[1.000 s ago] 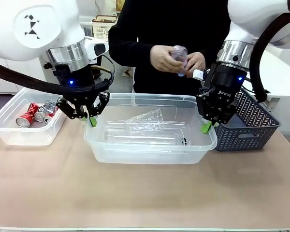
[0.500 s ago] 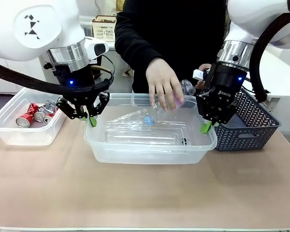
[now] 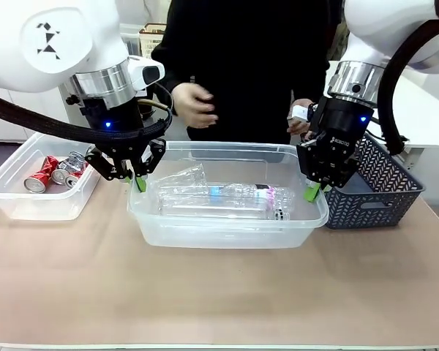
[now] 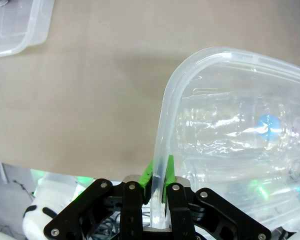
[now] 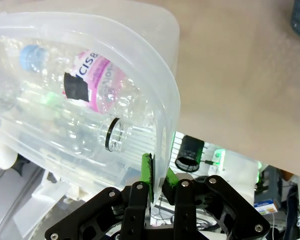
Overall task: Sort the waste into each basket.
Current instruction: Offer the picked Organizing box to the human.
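Observation:
A large clear tub [image 3: 227,227] stands mid-table and holds several clear plastic bottles [image 3: 219,194]; one has a pink label [image 5: 97,80]. My left gripper [image 3: 140,183] is shut on the tub's left rim [image 4: 162,150], and my right gripper [image 3: 312,191] is shut on its right rim [image 5: 165,125]. A second clear tub [image 3: 14,197] at the left holds red-and-silver cans [image 3: 55,172]. The person's hand [image 3: 197,106] hovers empty above the far side of the big tub.
A dark blue-grey lattice basket [image 3: 380,186] stands right of the big tub, just behind my right gripper. The person in black stands at the far edge. Bare tan tabletop [image 3: 219,292] stretches in front of the tubs.
The person dropped a pink-labelled bottle into the big tub and pulled the hand back up and to the left. Both grippers have stayed on the rims.

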Controlling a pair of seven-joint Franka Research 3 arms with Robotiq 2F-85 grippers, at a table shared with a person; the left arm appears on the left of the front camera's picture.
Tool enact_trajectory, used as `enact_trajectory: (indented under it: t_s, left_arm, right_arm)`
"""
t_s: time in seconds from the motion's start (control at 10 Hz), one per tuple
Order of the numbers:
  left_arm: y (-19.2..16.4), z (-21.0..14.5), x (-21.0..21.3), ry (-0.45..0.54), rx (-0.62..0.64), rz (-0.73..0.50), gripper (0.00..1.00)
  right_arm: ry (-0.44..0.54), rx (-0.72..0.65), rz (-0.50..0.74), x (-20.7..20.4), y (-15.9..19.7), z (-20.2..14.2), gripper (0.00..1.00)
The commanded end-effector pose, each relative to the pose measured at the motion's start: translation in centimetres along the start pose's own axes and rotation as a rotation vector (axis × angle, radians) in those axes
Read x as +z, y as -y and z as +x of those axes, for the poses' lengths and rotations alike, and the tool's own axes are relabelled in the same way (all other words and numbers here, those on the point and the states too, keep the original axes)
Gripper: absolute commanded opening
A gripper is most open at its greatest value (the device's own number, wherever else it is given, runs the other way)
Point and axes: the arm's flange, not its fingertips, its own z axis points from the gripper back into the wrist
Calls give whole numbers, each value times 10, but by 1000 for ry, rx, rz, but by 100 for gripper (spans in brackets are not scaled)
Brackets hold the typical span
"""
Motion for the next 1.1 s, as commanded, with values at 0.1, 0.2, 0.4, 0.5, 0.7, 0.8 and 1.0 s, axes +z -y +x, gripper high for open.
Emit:
enact_trajectory:
  t_s: [0.1,0.2,0.4,0.5,0.7,0.8,1.0]
  left_arm:
    - [-2,1,-1,7,18,0,0]
    - [-2,1,-1,7,18,0,0]
    - [-2,1,-1,7,18,0,0]
    - [-2,1,-1,7,18,0,0]
    - [-2,1,-1,7,18,0,0]
    - [-2,1,-1,7,18,0,0]
    - [0,26,1,-26,-50,-24,6]
  right_arm:
    - [-4,18,-2,6,-3,0,0]
    - [-4,18,-2,6,-3,0,0]
    - [-4,18,-2,6,-3,0,0]
    - [-4,18,-2,6,-3,0,0]
    - [-4,18,-2,6,-3,0,0]
    - [-4,18,-2,6,-3,0,0]
    - [-45,-9,0,9,-5,26,6]
